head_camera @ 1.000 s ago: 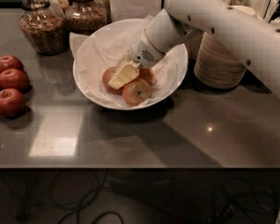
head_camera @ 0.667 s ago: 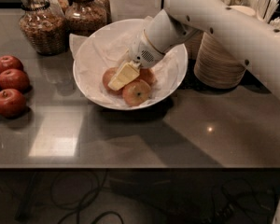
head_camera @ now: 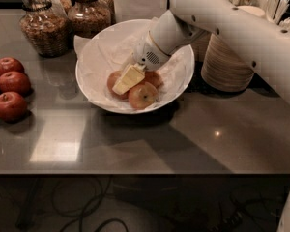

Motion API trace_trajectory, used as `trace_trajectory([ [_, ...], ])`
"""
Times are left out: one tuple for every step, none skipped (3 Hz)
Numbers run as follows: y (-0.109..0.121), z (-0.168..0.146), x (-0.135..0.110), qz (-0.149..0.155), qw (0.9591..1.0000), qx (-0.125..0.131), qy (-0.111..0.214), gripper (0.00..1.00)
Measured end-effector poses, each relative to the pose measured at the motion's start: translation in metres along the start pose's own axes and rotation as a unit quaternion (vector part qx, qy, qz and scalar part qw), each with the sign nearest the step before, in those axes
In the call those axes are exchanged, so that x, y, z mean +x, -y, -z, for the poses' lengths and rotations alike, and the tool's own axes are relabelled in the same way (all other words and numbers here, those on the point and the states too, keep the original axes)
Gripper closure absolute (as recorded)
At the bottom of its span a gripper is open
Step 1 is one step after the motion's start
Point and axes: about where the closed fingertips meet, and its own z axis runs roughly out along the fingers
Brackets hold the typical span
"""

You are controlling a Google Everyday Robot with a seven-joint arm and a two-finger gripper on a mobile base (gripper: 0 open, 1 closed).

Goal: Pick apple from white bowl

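Note:
The white bowl [head_camera: 94, 57], lined with crinkled white paper, stands at the middle of the grey counter. Three red-orange and yellow apples lie in it: one at the left [head_camera: 112, 84], one at the front [head_camera: 143, 95] and one behind [head_camera: 155, 78]. My white arm reaches in from the upper right. My gripper [head_camera: 126, 80], with its pale yellow tip, is down inside the bowl, right over the left apple and covering most of it. The front apple lies just to the right of the tip.
Several darker red apples [head_camera: 9, 105] lie on the counter at the far left. Two glass jars [head_camera: 38, 25] stand behind the bowl at the left. A stack of beige paper bowls [head_camera: 227, 64] stands to the right. The counter's front edge runs along the bottom.

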Motion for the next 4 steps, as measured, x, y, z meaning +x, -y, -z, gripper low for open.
trace_trajectory([
  [0.0000, 0.0002, -0.0002, 0.000, 1.0000, 0.000, 0.000, 0.34],
  [0.0011, -0.0021, 0.0023, -0.002, 1.0000, -0.002, -0.002, 0.10],
  [0.0036, -0.0040, 0.0067, -0.008, 0.9999, -0.003, -0.006, 0.00],
  [0.0034, -0.0029, 0.0058, -0.008, 0.9999, -0.003, -0.006, 0.19],
])
